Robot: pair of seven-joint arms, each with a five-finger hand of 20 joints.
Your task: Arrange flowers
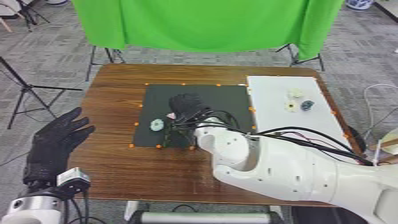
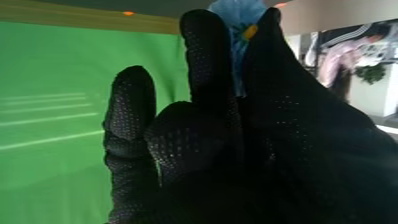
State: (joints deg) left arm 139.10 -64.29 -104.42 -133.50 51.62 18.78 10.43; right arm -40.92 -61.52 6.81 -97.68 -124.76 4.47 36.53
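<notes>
In the head view, my right hand point(image 1: 185, 106) is low over the dark mat point(image 1: 158, 95). A pale blue-green flower point(image 1: 157, 124) and a small pink flower point(image 1: 171, 115) lie to its left, with green stems below them. From the right wrist view, my right hand point(image 2: 209, 65) pinches a blue flower point(image 2: 238, 20) with a yellow centre between thumb and finger. White flowers point(image 1: 295, 93) and a dark blue-grey flower point(image 1: 306, 105) rest on the white board point(image 1: 266, 92). My left hand point(image 1: 55, 142) is held beside the table's left edge, fingers straight.
Small orange markers point(image 1: 137, 124) line the mat on the brown table point(image 1: 115, 165). A green cloth point(image 1: 204, 25) hangs behind the far edge. My right arm crosses the table's right front part, with loose black cables above it. A tripod point(image 1: 28, 86) stands on the left.
</notes>
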